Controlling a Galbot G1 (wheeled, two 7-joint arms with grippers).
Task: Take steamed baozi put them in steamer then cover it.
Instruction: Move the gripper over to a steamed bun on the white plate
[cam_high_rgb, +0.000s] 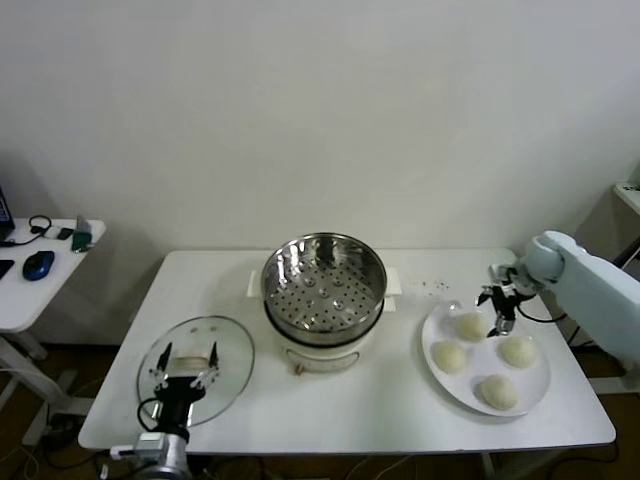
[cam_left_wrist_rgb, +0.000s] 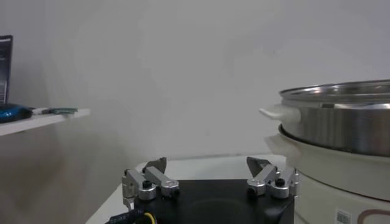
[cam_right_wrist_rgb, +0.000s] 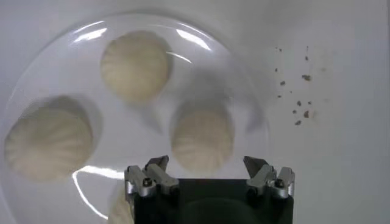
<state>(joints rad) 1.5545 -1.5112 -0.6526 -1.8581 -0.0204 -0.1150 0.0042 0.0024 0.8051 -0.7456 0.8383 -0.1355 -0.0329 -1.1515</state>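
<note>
Several cream-white baozi lie on a white plate (cam_high_rgb: 535, 388) at the table's right. My right gripper (cam_high_rgb: 500, 304) hangs open just above the plate's back edge, by the nearest baozi (cam_high_rgb: 470, 326). In the right wrist view that baozi (cam_right_wrist_rgb: 202, 141) lies just ahead of the gap of the right gripper (cam_right_wrist_rgb: 207, 163), untouched, with others (cam_right_wrist_rgb: 134, 65) beyond. The empty steel steamer (cam_high_rgb: 323, 285) stands mid-table on its cream pot base. The glass cover (cam_high_rgb: 228, 350) lies flat at the front left. My left gripper (cam_high_rgb: 186, 380) stays open well above it. The left wrist view shows the left gripper (cam_left_wrist_rgb: 207, 165) empty and the steamer (cam_left_wrist_rgb: 341, 122) beside it.
Dark crumbs (cam_high_rgb: 432, 286) dot the table between steamer and plate. A side table (cam_high_rgb: 30, 290) stands to the left of the main table, with a blue mouse (cam_high_rgb: 38, 265) and cables. The plate sits close to the table's right front corner.
</note>
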